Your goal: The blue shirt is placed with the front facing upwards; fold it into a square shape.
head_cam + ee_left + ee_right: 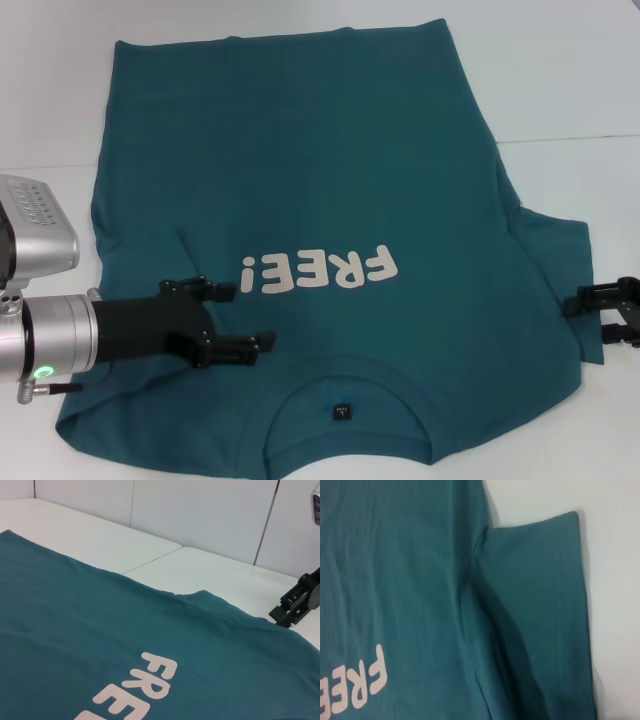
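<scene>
The blue shirt [300, 180] lies flat on the white table [560, 80], front up, with the cream "FREE!" lettering [318, 271] across its chest. Its collar [345, 385] with a small dark label is at the near edge. My left gripper [255, 316] hovers open over the shirt's near left shoulder, beside the lettering. My right gripper [592, 320] is open at the far right, with one finger over the spread sleeve [550, 245]. That sleeve [540, 605] shows in the right wrist view. The left wrist view shows the shirt [100, 630] and the right gripper [295, 607] beyond it.
A seam between two table tops [570, 138] runs from left to right under the shirt. Bare white table [215, 575] surrounds the shirt, and a white panelled wall [200, 515] stands behind it in the left wrist view.
</scene>
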Motion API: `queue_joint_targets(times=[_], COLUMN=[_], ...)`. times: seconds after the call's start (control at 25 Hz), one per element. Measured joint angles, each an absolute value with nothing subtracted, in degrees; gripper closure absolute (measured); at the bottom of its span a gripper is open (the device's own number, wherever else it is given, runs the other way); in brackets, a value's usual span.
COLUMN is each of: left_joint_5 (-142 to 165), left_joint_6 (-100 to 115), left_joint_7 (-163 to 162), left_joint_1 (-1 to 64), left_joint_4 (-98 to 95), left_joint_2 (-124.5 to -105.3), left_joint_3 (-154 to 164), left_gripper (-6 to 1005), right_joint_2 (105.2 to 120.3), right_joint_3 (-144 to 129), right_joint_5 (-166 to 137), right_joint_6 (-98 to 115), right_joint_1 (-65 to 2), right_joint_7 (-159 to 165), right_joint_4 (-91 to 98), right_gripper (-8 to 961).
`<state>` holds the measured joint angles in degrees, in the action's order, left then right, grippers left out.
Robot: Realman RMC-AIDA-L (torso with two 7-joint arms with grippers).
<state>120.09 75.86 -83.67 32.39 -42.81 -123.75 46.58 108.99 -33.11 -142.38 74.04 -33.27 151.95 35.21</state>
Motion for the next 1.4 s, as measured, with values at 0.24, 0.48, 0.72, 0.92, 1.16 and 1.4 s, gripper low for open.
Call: queue_joint_targets(times=[0.24, 0.48, 0.72, 0.92, 1.16, 1.4], left_joint_5=[119.99, 119.91, 119.77, 119.77, 119.72, 119.7], left_joint_6=[75.85, 75.54, 75.49, 75.41, 75.4, 75.6], left_joint_7=[-83.67, -83.67, -83.67, -83.67, -83.67, -83.67], left_joint_1=[32.43, 32.5, 32.52, 32.52, 32.52, 32.4], left_joint_4=[-42.81, -42.81, -42.81, -42.81, -42.9, -43.01], left_joint_2=[-123.75, -123.75, -123.75, -123.75, -123.7, -123.67], left_joint_3=[46.58, 46.58, 46.58, 46.58, 46.58, 46.58], left_gripper=[64, 64, 64, 64, 64, 63], right_joint_2=[109.25, 109.33, 109.39, 109.4, 109.14, 108.08], right_joint_3=[-31.33, -30.01, -29.62, -29.62, -29.62, -29.53], right_joint_5=[-141.74, -139.5, -137.96, -137.93, -138.07, -138.0], right_joint_6=[73.8, 73.79, 74.17, 74.25, 74.36, 74.14], right_joint_1=[-32.72, -32.13, -31.87, -31.8, -31.43, -30.14], right_joint_7=[151.5, 149.34, 148.33, 147.86, 147.4, 147.37], right_joint_4=[34.81, 34.84, 35.03, 34.99, 35.01, 35.33], right_gripper=[192, 345, 547, 774, 932, 953])
